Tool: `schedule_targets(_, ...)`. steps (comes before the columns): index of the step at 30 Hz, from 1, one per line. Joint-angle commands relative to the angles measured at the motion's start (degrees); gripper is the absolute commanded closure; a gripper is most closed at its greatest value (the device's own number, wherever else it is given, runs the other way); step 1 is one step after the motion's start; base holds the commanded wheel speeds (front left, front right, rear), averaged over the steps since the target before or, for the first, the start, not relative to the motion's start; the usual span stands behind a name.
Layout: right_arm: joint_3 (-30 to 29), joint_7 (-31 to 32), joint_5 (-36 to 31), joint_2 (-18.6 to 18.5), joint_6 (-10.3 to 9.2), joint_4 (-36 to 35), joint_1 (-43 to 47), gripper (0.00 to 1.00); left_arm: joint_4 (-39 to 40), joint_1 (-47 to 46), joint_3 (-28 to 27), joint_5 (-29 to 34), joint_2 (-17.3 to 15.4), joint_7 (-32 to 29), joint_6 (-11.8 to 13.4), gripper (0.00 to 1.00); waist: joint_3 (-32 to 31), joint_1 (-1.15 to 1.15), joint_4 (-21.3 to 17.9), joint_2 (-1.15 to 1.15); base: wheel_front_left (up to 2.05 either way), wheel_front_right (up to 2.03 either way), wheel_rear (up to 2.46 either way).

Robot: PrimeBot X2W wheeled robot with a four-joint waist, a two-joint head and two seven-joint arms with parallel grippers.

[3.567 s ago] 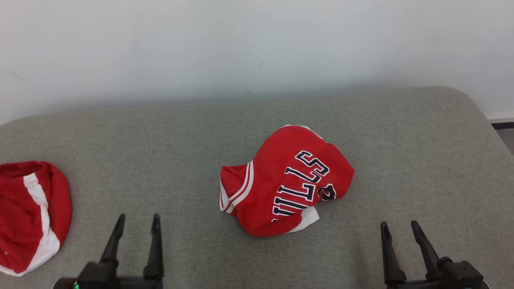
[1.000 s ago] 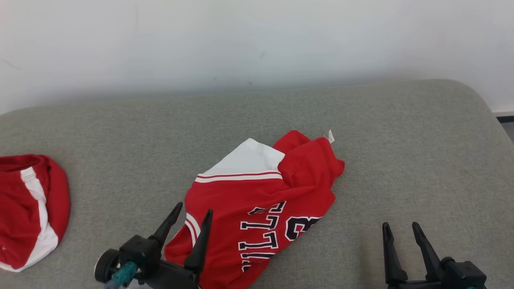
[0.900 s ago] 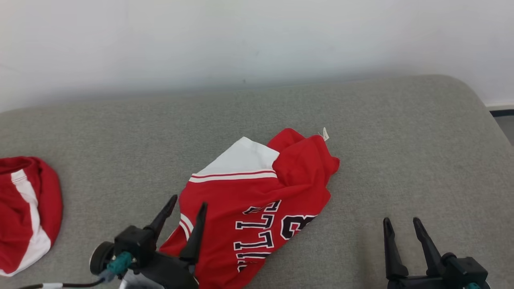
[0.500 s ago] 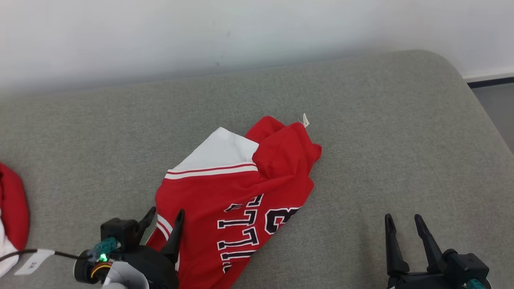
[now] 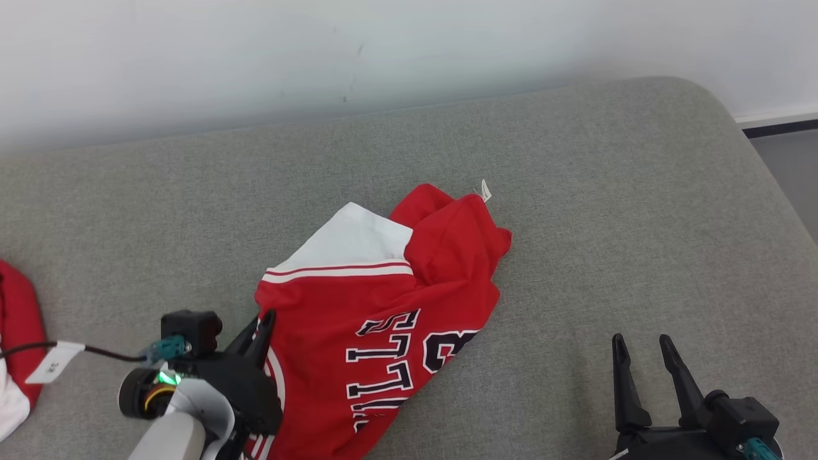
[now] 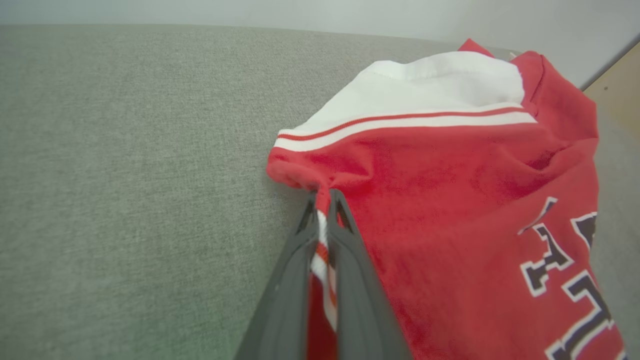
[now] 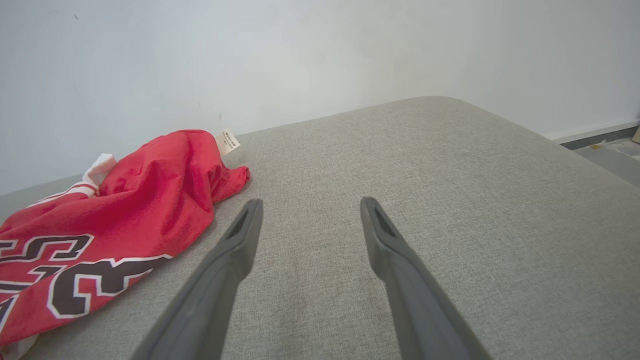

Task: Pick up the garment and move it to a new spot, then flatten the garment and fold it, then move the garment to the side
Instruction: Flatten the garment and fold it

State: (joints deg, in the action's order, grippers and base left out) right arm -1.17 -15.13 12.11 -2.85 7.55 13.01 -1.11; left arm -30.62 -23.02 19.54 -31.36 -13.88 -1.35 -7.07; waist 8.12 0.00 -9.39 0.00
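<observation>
Ok, the left pincer [image 5: 259, 326] is clamped on the red basketball jersey with white trim and dark lettering [image 5: 383, 306], at the lower left of the head view. In the left wrist view its fingers [image 6: 350, 260] are pinched together with the striped edge band sandwiched between them.

The jersey lies crumpled mid-frame on the grey fabric-covered counter [image 5: 607, 211]. Its white panel and a bunched red fold sit toward upper centre, with a small white care tag [image 5: 486, 190] at the top. The right pincer [image 5: 639, 345], lower right, is spread wide, holds nothing and is well apart from the cloth.

Looks like the flattening stage. My take:
- The bite is thin, edge only, so I should pull slow and low along the counter, not up, or the trim could slip out.
- The right pincer should go for the bunched fold near the tag and draw it the opposite way to tension the cloth flat.
- Steer clear of the second red-and-white garment [image 5: 16, 332] at the left edge.
</observation>
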Motion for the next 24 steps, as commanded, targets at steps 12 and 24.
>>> schedule_targets(12,-0.2,-0.1,0.8,0.0,-0.13,0.0,-0.5,0.0,6.5,-10.7,4.0,-4.5,-2.4,-4.7,-0.4,1.0,0.6,0.0,0.6,0.0,0.0,0.0,0.0)
schedule_targets(24,1.1,-0.1,2.1,0.0,-0.13,-0.4,-4.1,0.0,4.3,-26.9,7.0,-8.5,-7.4,-7.2,-0.4,1.0,6.3,0.0,-4.0,0.0,0.0,0.0,0.0)
